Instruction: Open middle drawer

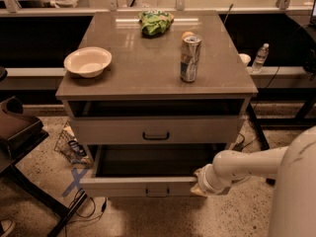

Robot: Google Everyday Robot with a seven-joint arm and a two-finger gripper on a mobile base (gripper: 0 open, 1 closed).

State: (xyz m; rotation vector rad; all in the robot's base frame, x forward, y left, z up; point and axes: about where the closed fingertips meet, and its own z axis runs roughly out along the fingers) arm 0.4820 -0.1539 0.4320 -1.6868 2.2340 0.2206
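**MIDDLE DRAWER: GRIPPER CLOSING ON THE FRONT**

A bowl (88,61) sits on the worktop (148,75), above and left of the middle drawer (123,186). The middle drawer stands drawn well out of the cabinet, dark inside exposed, with its bar handle (158,192) at front centre. The taller-fronted drawer (113,131) directly above it is slightly ajar. A can (190,58) stands above the middle drawer's right half. The gripper (201,183) is at the right end of the middle drawer's front, apparently touching it; it is partly open and closing.

Judgement: opening is not yet complete. The next move calls for closing on the drawer front and pulling it further out.
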